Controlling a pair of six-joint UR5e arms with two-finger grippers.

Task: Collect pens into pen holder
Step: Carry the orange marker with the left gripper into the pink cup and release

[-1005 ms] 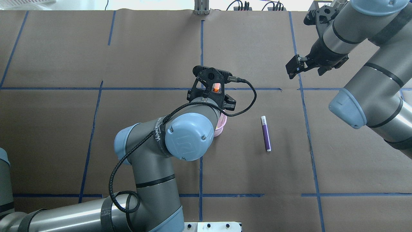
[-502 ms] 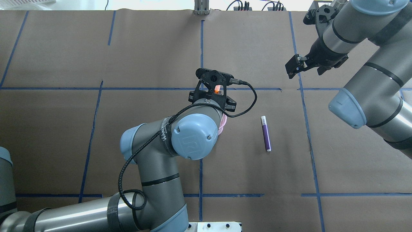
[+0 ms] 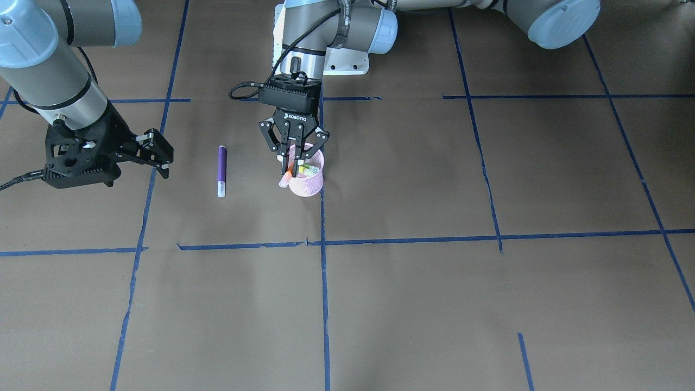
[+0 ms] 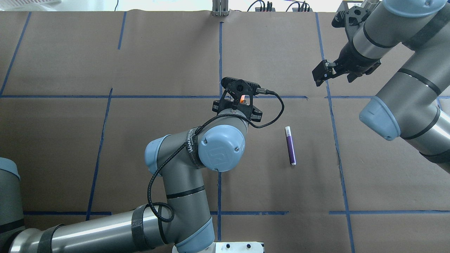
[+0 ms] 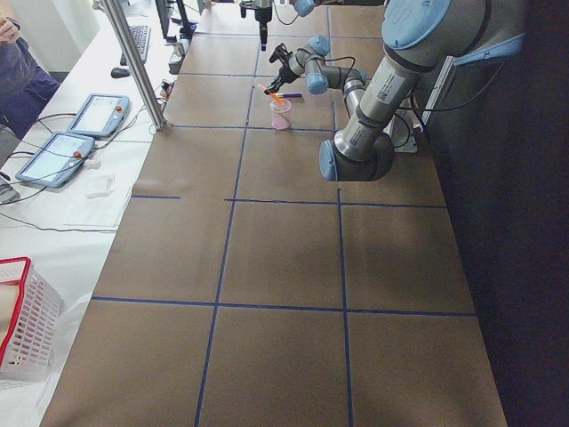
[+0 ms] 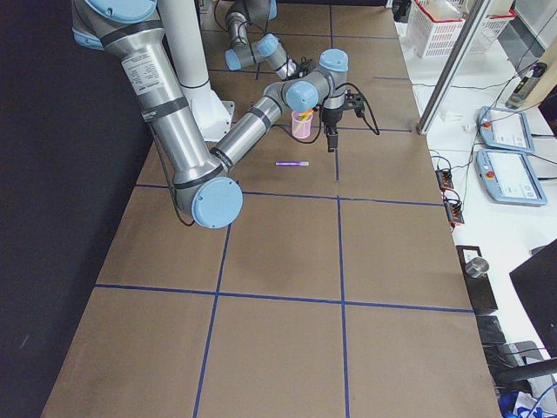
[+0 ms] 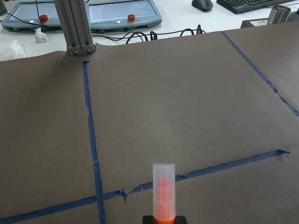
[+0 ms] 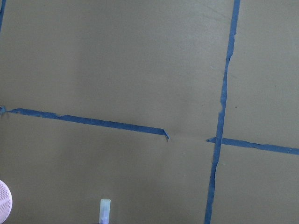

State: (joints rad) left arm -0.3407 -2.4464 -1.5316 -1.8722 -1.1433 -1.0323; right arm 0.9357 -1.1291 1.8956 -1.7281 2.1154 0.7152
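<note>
My left gripper (image 3: 293,162) is shut on an orange pen (image 3: 286,175), which hangs tilted at the near rim of the pink mesh pen holder (image 3: 308,184). In the left wrist view the orange pen (image 7: 163,191) points its pale cap forward. Yellow and green pens (image 3: 309,169) stand inside the holder. In the overhead view my left wrist hides the holder. A purple pen (image 4: 290,146) lies flat on the table to the holder's right, but to its left as seen from the front (image 3: 221,163). My right gripper (image 4: 318,77) hovers open and empty, well beyond the purple pen.
Brown paper with blue tape lines (image 4: 220,63) covers the table. Control tablets (image 6: 500,165) and cables lie beyond the far edge. A white basket (image 5: 22,325) stands at the left end. A person's arm (image 5: 18,80) shows at that side.
My left arm has shifted to the right with the orange pen, and its wrist now covers the pen holder in the overhead view. The right arm and purple pen stayed still.
</note>
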